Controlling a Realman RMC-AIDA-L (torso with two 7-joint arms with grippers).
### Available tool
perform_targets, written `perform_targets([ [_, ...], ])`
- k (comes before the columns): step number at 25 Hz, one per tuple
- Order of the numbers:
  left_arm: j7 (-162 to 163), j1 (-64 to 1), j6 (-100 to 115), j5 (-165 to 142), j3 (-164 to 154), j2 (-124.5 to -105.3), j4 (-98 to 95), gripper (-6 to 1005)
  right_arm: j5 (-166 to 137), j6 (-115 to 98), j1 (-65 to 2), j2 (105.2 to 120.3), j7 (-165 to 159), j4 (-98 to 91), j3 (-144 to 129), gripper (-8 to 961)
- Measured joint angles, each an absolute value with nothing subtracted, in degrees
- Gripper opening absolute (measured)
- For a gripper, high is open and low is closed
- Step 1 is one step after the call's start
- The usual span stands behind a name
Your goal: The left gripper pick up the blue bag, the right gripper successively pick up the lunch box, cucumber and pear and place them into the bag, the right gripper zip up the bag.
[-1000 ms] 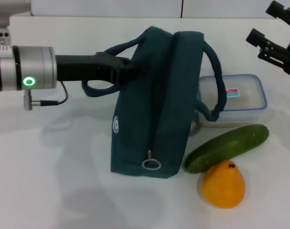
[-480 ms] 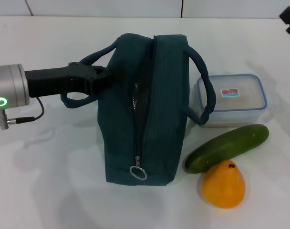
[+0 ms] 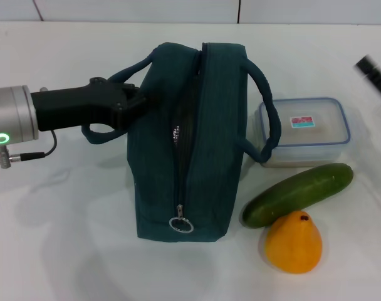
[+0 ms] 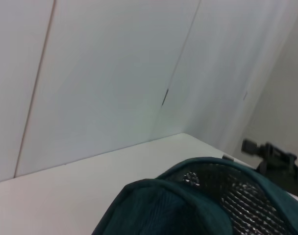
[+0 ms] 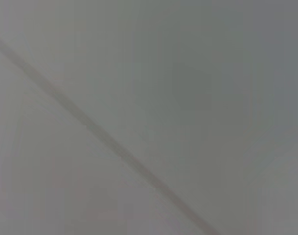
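We see the left gripper [image 3: 133, 103] closed on the fabric of the blue bag's left side, which stands on the white table [image 3: 65, 238]. Its zipper is parted only to a narrow slit, the ring pull [image 3: 181, 224] lying at the front end, and foil lining shows inside in the left wrist view. Nothing appears packed yet: the lunch box [image 3: 306, 130], the cucumber [image 3: 297, 194] and the pear [image 3: 294, 241] all lie on the table beside the bag. We judge that loading and zipping all remain. The right gripper [image 3: 373, 70] is a blur at the edge; it is open. Pale panelled walls [image 4: 114, 73] back the table.
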State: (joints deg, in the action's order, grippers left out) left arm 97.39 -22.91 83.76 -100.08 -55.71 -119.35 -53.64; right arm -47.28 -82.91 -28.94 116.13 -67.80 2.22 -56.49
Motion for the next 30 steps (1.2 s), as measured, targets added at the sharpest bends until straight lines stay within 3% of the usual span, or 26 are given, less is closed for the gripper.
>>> perform_targets([
  [8,95.7,-23.2,83.4,-99.6,-55.7,-119.43,-53.0,41,-57.0,-86.0,-27.0,115.59,-60.1,-7.9,-69.5,824],
  [14,95.2,-23.1,83.1,-99.4,-55.7,-119.48,-51.8,41,-64.5,-89.2,-23.4,112.10,-58.3,-14.2,-74.4,824],
  [18,94.5,-23.8,82.9,-99.0,-55.7,-119.51,-49.9,41,-66.1,-88.7,-22.1,110.88,-58.0,-14.3,-73.9,824],
  [30,94.3,-26.2,82.3,-98.8,-55.7,-119.57,-47.0,41,-66.3,-81.3,-21.6,111.30,-58.0,-14.1,-73.7,825],
])
